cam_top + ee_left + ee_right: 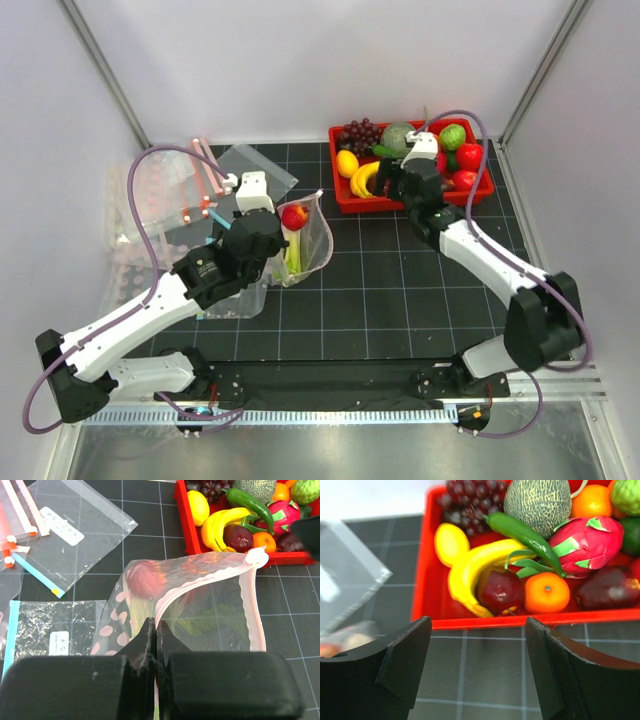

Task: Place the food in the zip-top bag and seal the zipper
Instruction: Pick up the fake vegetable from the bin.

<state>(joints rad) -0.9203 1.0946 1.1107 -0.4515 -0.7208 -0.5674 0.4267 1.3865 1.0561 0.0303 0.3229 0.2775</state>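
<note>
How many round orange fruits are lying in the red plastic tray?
2. One round orange toy fruit lies near the red plastic tray's near wall; the other sits at the back, beside the netted pale-green melon. More may be hidden.

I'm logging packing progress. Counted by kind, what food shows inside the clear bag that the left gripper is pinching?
Red apple: 1
Celery stalk: 1
Total in the zip-top bag: 2
</note>
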